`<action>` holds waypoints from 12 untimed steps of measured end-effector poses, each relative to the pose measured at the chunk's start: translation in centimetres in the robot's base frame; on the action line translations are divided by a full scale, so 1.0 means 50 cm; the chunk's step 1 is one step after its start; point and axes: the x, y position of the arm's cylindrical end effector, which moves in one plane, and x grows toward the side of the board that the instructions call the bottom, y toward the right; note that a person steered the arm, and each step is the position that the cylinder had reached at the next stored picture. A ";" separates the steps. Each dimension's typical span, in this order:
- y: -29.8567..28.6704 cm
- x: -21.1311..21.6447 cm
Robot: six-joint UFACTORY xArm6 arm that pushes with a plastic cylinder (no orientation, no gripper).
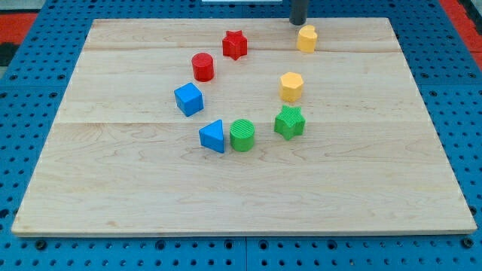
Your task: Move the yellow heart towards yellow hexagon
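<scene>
The yellow heart (306, 38) lies near the view's top, right of centre on the wooden board (113, 188). The yellow hexagon (291, 86) lies below it, a little to the left, with a gap of bare board between them. My tip (298, 23) comes down from the view's top edge and ends just above and slightly left of the yellow heart, very close to it; I cannot tell whether they touch.
A red star (235, 44) and a red cylinder (202, 67) lie upper left of centre. A blue cube (189, 98), a blue triangle (213, 136), a green cylinder (242, 135) and a green star (289, 122) lie around the middle. Blue pegboard (30, 98) surrounds the board.
</scene>
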 end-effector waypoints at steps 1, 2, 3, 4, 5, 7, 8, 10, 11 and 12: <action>0.073 0.032; 0.086 0.071; 0.006 0.104; -0.009 0.076; -0.011 0.055; -0.039 0.049; -0.040 0.050; -0.053 0.103; -0.058 0.126; -0.077 0.163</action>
